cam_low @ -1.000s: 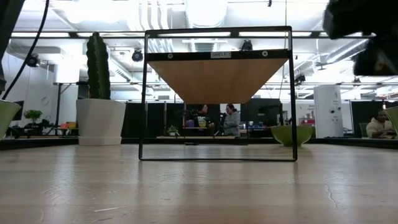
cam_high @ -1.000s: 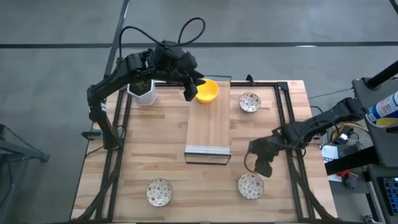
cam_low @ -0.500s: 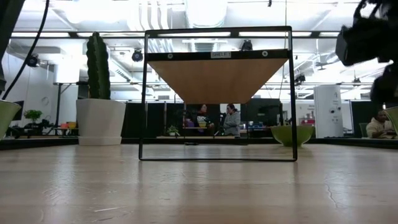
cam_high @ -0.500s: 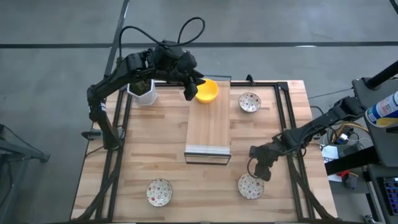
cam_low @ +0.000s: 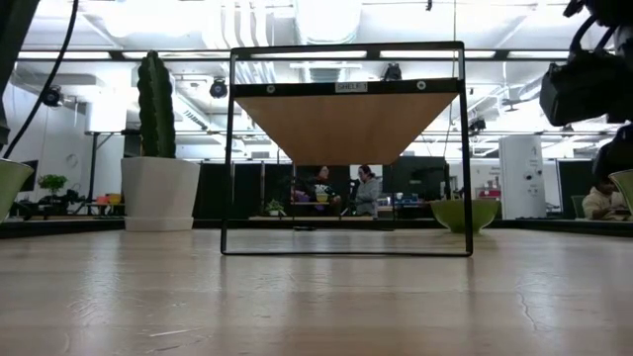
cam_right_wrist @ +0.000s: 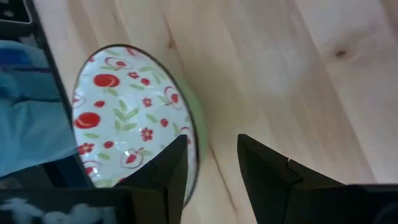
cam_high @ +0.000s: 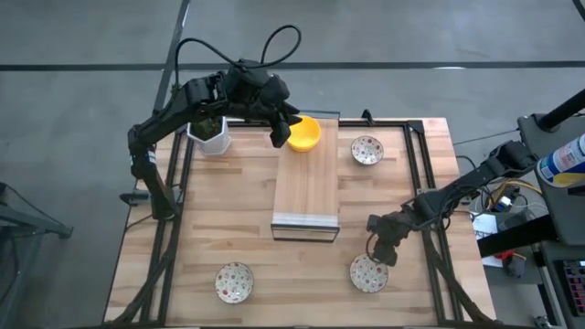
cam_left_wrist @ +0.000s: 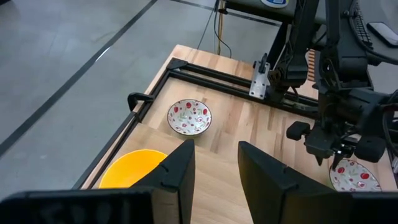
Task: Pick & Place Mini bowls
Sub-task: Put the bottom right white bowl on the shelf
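My right tool point(cam_high: 381, 255) hangs just above the near-right patterned bowl point(cam_high: 368, 272) on the wooden counter point(cam_high: 228, 210), its two fingers parted by a narrow gap and gripping nothing, one finger point(cam_right_wrist: 163, 171) over the bowl's rim and the other finger point(cam_right_wrist: 264, 168) outside it over bare wood. My left tool point(cam_high: 278, 137) waits at the far side by the yellow bowl point(cam_high: 304, 133), fingers apart and empty, close to the raised wooden shelf point(cam_high: 306, 196). Two more patterned bowls sit on the counter: one far right point(cam_high: 366, 150), one near left point(cam_high: 234, 281). The risk, as I judge it, is that the thin rim slips or the bowl tips if my fingers close off-centre, or that the light bowl skids across the smooth wood. I see only four bowls in all; any others are out of sight. From counter height, my right tool is cut off at the edge, and the bowl beneath it barely shows.
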`<state>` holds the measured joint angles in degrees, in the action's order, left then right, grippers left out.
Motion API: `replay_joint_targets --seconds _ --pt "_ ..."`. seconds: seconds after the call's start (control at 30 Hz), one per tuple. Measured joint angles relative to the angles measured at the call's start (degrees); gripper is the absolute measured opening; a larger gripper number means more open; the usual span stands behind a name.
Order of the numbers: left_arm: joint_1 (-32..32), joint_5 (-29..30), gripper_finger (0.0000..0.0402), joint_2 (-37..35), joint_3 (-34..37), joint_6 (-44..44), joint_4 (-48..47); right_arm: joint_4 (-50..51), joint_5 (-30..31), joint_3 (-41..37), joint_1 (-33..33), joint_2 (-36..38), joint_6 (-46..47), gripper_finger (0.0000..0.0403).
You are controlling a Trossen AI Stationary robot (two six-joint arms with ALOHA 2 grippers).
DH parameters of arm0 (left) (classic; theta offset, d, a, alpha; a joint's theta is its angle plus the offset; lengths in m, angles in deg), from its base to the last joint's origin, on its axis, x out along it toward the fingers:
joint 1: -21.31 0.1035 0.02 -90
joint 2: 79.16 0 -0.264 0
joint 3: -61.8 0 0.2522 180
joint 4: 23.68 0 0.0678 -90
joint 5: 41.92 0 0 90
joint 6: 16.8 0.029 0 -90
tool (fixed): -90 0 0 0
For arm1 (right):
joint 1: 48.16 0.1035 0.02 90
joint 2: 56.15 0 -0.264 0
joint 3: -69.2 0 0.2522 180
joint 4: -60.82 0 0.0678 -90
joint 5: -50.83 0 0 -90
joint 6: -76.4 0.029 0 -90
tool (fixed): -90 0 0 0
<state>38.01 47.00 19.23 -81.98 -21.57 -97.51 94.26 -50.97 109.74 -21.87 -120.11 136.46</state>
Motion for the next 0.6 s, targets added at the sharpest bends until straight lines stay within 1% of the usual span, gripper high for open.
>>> replay_joint_targets --seconds 0.17,0.27,0.37,0.43,0.6 --pt "0.0 0.0 0.0115 0.0 0.0 0.0 0.0 -1.0 0.0 -0.6 0.0 -0.1 -0.4 0.0137" --pt "0.0 0.0 0.0115 0.0 0.0 -0.3 0.0 -2.9 -0.2 -0.8 0.1 -2.0 -0.5 0.0137" --pt "0.0 0.0 0.0115 0.0 0.0 -0.4 0.0 -5.3 -1.0 -0.8 0.3 -5.6 -0.3 0.0134" --pt "0.0 0.0 0.0115 0.0 0.0 -0.4 0.0 -6.8 -2.5 -0.7 0.4 -8.0 0.0 0.0129" --pt "0.0 0.0 0.0115 -0.1 0.0 -0.3 0.0 -7.9 -3.3 2.7 0.6 -13.0 -0.3 0.0101"
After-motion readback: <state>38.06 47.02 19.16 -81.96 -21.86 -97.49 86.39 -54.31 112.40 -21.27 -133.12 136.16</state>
